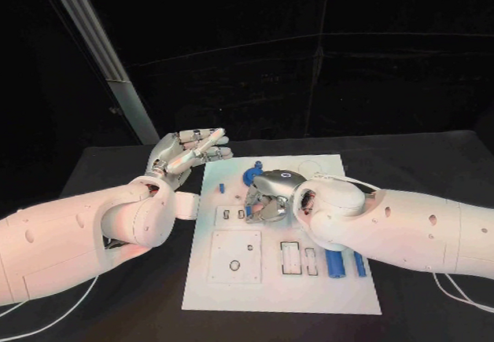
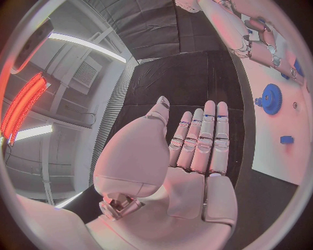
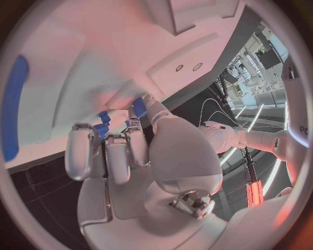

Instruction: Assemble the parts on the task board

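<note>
The white task board lies in the middle of the black table. My right hand hovers low over the board's far half with its fingers curled down. In the right wrist view its fingertips and thumb close on a small blue part above the board's surface. My left hand is raised beside the board's far left corner, flat, with straight fingers and nothing in it. A blue gear stands on the board's far end, with a small blue piece near it.
Two blue rods lie on the board's near right side, one of them also visible past my right hand. Several cut-out slots mark the board's near half. A metal post rises behind the table's far left.
</note>
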{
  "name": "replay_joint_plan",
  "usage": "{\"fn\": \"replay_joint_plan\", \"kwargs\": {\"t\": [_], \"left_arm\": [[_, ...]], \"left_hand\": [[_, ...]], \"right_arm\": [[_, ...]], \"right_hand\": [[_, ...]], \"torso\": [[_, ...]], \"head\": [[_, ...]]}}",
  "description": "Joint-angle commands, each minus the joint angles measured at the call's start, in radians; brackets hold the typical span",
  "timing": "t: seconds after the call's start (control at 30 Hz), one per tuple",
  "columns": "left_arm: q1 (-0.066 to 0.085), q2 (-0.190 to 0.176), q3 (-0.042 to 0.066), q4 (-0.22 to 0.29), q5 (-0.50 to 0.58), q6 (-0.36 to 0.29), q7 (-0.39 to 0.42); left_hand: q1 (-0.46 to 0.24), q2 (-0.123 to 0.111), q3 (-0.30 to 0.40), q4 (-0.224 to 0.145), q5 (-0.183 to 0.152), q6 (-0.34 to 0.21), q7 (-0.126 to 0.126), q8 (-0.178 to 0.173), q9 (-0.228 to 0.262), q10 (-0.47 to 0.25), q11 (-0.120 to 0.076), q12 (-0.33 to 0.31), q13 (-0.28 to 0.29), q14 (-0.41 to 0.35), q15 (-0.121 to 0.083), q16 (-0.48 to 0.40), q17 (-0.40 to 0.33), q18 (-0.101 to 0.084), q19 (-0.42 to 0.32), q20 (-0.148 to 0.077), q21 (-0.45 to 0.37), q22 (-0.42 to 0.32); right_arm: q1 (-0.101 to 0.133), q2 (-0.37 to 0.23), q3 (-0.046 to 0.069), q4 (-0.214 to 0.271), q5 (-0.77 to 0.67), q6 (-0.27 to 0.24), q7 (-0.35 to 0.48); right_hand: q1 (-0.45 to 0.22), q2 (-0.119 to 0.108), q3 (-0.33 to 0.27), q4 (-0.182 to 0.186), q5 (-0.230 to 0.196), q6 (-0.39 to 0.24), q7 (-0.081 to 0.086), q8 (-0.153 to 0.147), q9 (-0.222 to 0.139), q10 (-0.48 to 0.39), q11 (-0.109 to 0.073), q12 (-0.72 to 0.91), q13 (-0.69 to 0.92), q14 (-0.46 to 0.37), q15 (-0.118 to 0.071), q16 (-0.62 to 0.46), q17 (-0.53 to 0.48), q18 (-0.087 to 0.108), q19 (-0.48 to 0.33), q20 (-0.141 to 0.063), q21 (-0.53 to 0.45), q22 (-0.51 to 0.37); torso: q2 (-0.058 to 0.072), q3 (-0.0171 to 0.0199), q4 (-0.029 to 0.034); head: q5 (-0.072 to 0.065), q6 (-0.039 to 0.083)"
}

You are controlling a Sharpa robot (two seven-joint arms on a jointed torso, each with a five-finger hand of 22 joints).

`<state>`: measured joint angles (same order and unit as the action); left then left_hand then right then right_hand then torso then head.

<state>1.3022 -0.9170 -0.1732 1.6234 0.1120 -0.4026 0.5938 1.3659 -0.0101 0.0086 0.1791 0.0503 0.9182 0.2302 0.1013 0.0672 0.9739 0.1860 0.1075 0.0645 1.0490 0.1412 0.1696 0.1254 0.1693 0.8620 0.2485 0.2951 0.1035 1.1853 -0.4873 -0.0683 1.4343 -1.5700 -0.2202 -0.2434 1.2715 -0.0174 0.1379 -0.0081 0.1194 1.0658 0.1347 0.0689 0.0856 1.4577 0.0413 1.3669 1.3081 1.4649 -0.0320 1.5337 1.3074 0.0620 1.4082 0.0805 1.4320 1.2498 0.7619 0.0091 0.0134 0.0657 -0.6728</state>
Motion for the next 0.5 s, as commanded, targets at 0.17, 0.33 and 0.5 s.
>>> {"fn": "replay_joint_plan", "kwargs": {"t": [0.17,0.33,0.5], "left_arm": [[0.002,0.001,0.001,0.0,0.0,0.014,0.003],[0.002,0.001,0.001,0.0,0.0,0.015,0.002],[0.001,0.001,0.001,-0.001,0.0,0.016,0.001]], "left_hand": [[0.002,0.012,-0.004,-0.004,0.0,0.008,-0.002,-0.006,-0.001,-0.002,-0.003,-0.007,-0.001,0.008,-0.002,-0.007,0.001,0.015,0.007,0.003,-0.006,-0.002],[0.002,0.012,-0.004,-0.004,0.0,0.008,-0.002,-0.006,-0.001,-0.002,-0.003,-0.007,-0.001,0.008,-0.002,-0.007,0.001,0.015,0.007,0.003,-0.006,-0.002],[0.002,0.012,-0.004,-0.004,0.0,0.008,-0.002,-0.006,-0.001,-0.002,-0.003,-0.007,-0.001,0.008,-0.002,-0.007,0.001,0.015,0.007,0.003,-0.006,-0.002]], "right_arm": [[-0.005,-0.001,-0.006,-0.002,-0.015,0.005,-0.034],[-0.005,-0.001,-0.006,0.0,-0.017,-0.014,-0.037],[-0.005,-0.003,-0.006,0.006,-0.019,-0.061,-0.034]], "right_hand": [[-0.027,-0.015,-0.026,0.014,-0.005,-0.031,0.005,-0.007,-0.007,-0.008,0.012,-0.022,0.106,0.086,0.012,-0.007,0.178,0.005,-0.009,0.007,-0.009,-0.009],[-0.038,-0.024,-0.049,0.03,-0.001,-0.05,0.008,-0.005,-0.01,-0.017,0.015,-0.037,0.095,0.086,0.015,-0.009,0.176,0.006,-0.012,0.01,-0.012,-0.014],[-0.046,-0.032,-0.073,0.048,-0.002,-0.07,0.012,-0.005,-0.012,-0.025,0.019,-0.051,0.085,0.085,0.018,-0.01,0.175,0.007,-0.012,0.013,-0.014,-0.017]], "torso": [[0.0,0.0002,-0.0001],[0.0,0.0002,-0.0001],[0.0,0.0003,0.0001]], "head": [[0.0,0.001],[-0.001,0.0],[-0.001,0.001]]}}
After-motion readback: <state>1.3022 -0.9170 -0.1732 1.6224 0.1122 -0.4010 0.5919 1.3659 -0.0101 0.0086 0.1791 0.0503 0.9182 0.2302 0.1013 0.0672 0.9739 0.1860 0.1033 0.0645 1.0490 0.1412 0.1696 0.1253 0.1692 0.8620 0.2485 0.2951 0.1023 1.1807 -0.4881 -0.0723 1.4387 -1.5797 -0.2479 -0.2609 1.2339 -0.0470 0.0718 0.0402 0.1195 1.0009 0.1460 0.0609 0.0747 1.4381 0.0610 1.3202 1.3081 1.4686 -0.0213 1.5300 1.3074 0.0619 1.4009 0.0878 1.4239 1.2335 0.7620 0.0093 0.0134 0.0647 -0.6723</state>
